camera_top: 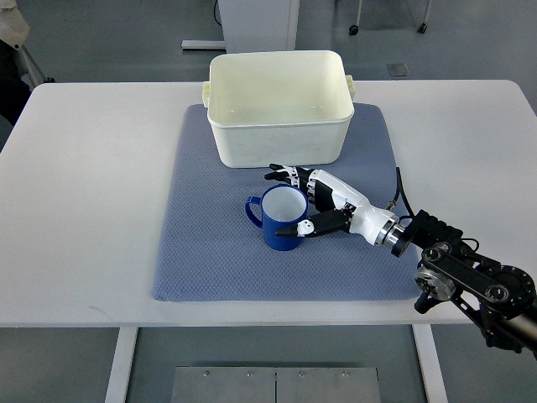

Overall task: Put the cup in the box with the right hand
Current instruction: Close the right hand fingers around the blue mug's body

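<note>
White counter (92, 193) carries a blue mat (201, 252); on it, the right hand (315, 201) has its fingers open around an upright blue cup (279, 218) just before the cream box (278, 105).

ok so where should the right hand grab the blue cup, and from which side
Around the body, from the cup's right. The blue cup stands upright on the mat with its handle pointing left, so the round right wall is free. The right hand already sits there, thumb near the front wall and fingers behind the rim. A side wrap probably suits lifting it into the box.
</note>
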{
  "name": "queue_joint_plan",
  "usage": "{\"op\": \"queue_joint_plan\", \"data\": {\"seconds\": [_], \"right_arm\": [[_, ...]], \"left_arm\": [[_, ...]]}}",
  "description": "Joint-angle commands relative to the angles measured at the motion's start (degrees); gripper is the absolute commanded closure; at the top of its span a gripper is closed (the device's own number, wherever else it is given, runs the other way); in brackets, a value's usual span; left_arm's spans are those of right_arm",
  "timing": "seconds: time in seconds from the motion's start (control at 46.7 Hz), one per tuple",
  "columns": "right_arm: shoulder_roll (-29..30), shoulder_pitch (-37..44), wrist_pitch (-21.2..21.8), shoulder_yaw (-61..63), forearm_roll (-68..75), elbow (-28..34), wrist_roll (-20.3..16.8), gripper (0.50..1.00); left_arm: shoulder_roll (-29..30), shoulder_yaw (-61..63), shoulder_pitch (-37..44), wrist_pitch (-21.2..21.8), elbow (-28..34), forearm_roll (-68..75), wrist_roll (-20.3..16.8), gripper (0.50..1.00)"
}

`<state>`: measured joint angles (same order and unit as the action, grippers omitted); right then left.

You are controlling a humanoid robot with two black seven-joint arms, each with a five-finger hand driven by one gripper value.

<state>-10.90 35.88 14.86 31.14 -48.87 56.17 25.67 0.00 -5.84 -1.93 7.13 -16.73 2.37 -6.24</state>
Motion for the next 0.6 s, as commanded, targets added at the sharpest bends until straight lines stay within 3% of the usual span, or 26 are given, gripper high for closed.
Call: {"op": "queue_joint_plan", "data": {"seconds": [0.0,0.578], "right_arm": [[0.1,0.0,-0.1,-0.5,0.0,-0.3,0.1,0.502],[1.7,0.0,-1.8,-1.6,0.0,-3.0,0.2,0.517]], "left_arm": [[0.0,0.0,0.0,0.0,0.0,0.0,0.0,0.500],[0.0,0.0,0.0,0.0,0.0,0.0,0.0,0.500]]}}
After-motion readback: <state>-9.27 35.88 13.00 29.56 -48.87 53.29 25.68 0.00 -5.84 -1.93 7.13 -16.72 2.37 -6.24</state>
